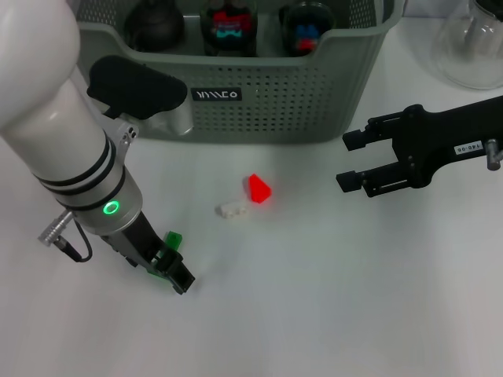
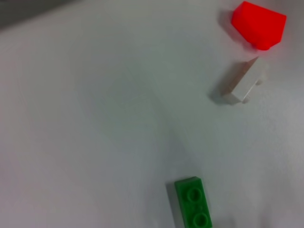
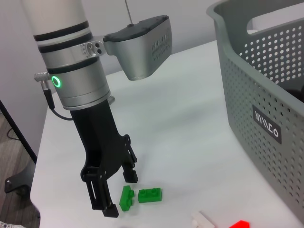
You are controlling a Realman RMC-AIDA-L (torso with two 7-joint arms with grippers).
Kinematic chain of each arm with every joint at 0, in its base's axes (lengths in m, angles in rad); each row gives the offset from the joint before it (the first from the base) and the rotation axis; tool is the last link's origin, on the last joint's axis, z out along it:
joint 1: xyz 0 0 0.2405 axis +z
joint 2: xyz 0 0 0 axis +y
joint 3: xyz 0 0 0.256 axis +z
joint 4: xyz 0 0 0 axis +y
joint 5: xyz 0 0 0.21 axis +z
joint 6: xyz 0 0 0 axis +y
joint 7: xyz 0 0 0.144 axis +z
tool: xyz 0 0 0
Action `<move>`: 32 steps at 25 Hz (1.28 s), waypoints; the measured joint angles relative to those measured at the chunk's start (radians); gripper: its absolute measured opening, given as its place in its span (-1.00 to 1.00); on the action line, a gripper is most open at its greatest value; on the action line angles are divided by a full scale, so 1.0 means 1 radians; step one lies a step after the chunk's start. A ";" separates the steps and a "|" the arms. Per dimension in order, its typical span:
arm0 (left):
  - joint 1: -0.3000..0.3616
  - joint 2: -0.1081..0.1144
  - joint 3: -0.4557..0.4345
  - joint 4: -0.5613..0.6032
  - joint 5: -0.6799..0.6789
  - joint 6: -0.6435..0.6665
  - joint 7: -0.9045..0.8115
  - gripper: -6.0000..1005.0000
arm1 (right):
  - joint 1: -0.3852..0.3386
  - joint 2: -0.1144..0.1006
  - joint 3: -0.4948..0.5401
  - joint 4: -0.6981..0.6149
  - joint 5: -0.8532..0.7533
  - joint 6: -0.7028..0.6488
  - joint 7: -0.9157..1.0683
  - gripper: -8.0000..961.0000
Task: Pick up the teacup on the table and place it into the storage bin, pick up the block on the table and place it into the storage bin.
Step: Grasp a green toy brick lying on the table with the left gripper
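The grey-green storage bin [image 1: 314, 102] stands at the back and also shows in the right wrist view [image 3: 266, 95]. Three dark round vessels [image 1: 229, 27] sit inside it; I see no teacup on the table. My left gripper [image 1: 171, 271] is low over the table at the front left, open, with its fingers either side of a small green block [image 3: 126, 197]. A second green block [image 3: 149, 194] lies just beside it, also seen from the head [image 1: 174, 238] and the left wrist [image 2: 194, 206]. My right gripper [image 1: 351, 161] is open and empty at the right.
A red wedge block [image 1: 259, 188] and a small white block [image 1: 232, 210] lie mid-table, also in the left wrist view, red [image 2: 259, 23] and white [image 2: 244, 80]. A clear glass vessel [image 1: 475, 47] stands at the back right. The table's left edge shows in the right wrist view.
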 joint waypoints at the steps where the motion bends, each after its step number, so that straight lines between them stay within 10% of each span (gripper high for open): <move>1: 0.000 0.000 0.002 0.000 0.000 -0.001 0.000 0.70 | 0.000 0.000 0.000 0.000 0.000 0.000 0.000 0.63; 32: -0.020 0.000 0.032 -0.037 0.018 -0.039 0.000 0.39 | -0.005 0.000 0.003 0.000 0.002 -0.006 0.002 0.63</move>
